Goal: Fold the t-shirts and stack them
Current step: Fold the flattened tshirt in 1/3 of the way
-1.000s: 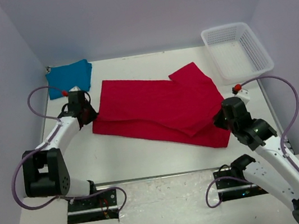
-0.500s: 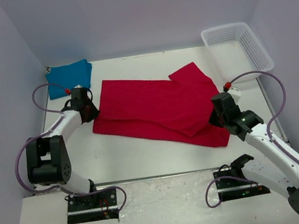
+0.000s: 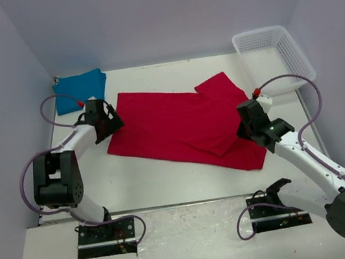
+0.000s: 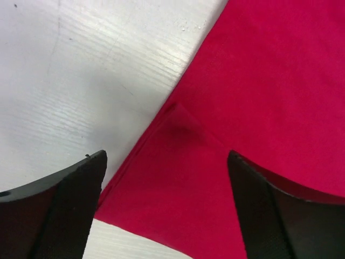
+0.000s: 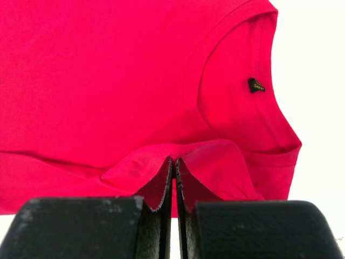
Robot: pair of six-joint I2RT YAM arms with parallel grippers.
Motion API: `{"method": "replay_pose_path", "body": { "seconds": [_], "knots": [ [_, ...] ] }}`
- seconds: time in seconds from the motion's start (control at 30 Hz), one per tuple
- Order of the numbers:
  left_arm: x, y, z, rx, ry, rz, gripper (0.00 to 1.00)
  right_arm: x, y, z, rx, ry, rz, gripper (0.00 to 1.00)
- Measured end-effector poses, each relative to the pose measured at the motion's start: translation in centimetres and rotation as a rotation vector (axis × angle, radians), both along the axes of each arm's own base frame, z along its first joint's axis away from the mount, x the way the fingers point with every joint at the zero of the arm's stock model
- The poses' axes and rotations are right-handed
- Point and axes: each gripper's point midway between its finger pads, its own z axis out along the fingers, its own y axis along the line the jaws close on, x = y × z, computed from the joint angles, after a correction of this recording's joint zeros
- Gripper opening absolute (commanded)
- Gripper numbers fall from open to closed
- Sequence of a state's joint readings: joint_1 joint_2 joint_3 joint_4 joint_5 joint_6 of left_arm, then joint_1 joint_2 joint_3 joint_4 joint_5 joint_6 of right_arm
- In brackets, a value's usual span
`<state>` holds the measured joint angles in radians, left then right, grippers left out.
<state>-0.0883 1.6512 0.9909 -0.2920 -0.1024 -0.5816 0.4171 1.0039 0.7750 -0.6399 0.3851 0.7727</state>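
Observation:
The red t-shirt (image 3: 178, 125) lies spread across the middle of the table, its right part doubled over. My left gripper (image 3: 109, 123) is at the shirt's left edge; in the left wrist view it (image 4: 167, 155) stands open over a folded corner of the red cloth (image 4: 259, 97), holding nothing. My right gripper (image 3: 243, 130) is at the shirt's right side. In the right wrist view it (image 5: 173, 159) is shut on a raised pinch of the red shirt (image 5: 108, 81), with the dark neck label (image 5: 256, 85) beyond. The teal-blue t-shirt (image 3: 79, 88) lies folded at the back left.
A white mesh basket (image 3: 249, 68) stands at the back right, close to the right arm's cable. Walls close in the table on the left, back and right. Bare white tabletop (image 3: 154, 178) shows between the shirt and the arm bases.
My left gripper has opened and let go of the shirt's left corner. The right arm has carried its pinch of red cloth back and to the left.

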Motion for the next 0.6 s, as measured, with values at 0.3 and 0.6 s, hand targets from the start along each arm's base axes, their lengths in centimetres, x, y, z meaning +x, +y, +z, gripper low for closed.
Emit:
{"method": "replay_pose_path", "body": {
  "seconds": [0.3,0.6],
  "knots": [
    [-1.5,-2.5,10.1,0.047,-0.323,-0.027,1.00,0.9,0.0,-0.3,-0.021,0.008,-0.009,0.00],
    [-4.0,-3.9,7.5,-0.018,-0.307,-0.097,0.89,2.4,0.2,-0.2,-0.050,0.020,-0.022,0.00]
  ]
}}
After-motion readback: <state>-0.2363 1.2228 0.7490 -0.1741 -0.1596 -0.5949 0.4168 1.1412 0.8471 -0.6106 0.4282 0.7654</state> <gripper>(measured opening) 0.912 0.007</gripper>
